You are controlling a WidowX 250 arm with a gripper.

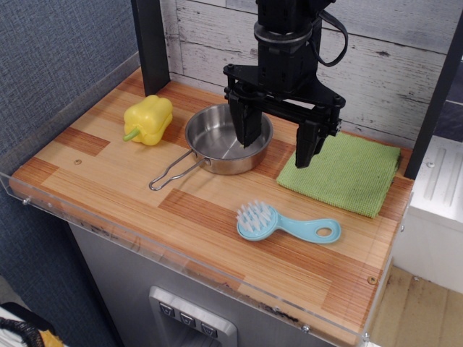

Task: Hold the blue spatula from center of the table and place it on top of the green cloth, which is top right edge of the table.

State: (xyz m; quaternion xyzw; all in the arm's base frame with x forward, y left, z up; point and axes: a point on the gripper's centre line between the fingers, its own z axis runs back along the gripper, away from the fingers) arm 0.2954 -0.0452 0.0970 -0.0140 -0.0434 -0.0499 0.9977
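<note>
We are looking at a striped wooden table with the blue spatula lying free near its front edge.

We are seeing the table's orange and tan planks edged by a clear rim, and the green cloth lying flat at the back right corner. The steel pan is sitting mid-table, its wire handle pointing front-left, with the yellow toy pepper just beside it on the left. The spatula is showing a light blue round head with white bristles facing up and a flat handle ending in an oval hole, pointing right. The gripper is hanging upright above the pan and cloth, fingers spread wide apart, gripping nothing.
</note>
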